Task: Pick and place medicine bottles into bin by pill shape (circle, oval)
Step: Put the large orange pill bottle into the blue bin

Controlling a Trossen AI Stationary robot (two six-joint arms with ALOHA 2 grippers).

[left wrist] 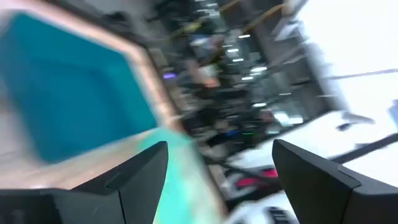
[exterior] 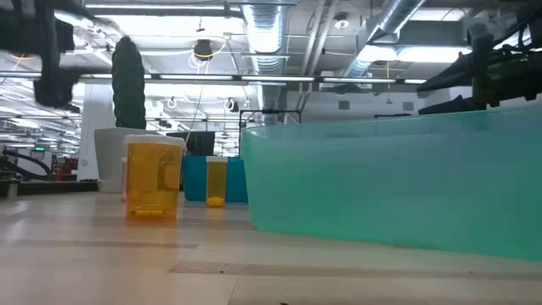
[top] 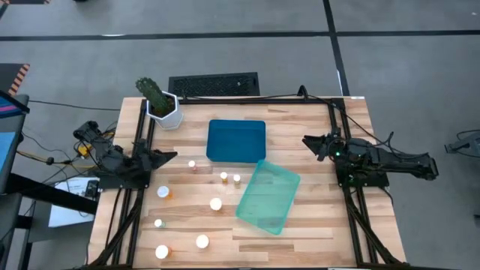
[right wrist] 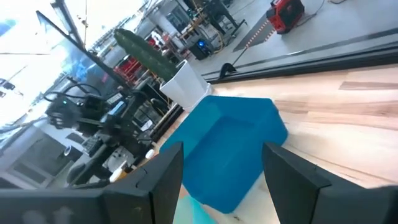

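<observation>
Overhead arrangement of the wooden table (top: 300, 142) with both arms at its edges. The left gripper (top: 171, 156) hangs at the left side, its fingers (left wrist: 140, 171) spread apart with nothing between them; the right gripper (top: 309, 141) hangs at the right side, its jaws part open and empty. A dark blue bin (top: 236, 140) lies at the centre rear of the table, and a translucent teal bin (top: 268, 196) lies just in front of it, turned at an angle, the two corners close together. The medicine bottles (top: 216, 203) stand scattered on the bare wood to the left of the teal bin (eight white caps can be counted from above), none inside either bin; three stand near the blue bin's front edge, the others farther forward. At table height an amber-bodied bottle (exterior: 152, 179) stands upright left of the teal bin. A white hexagonal pot (top: 165, 112) holding a cactus (top: 152, 91) occupies the rear left corner.
</observation>
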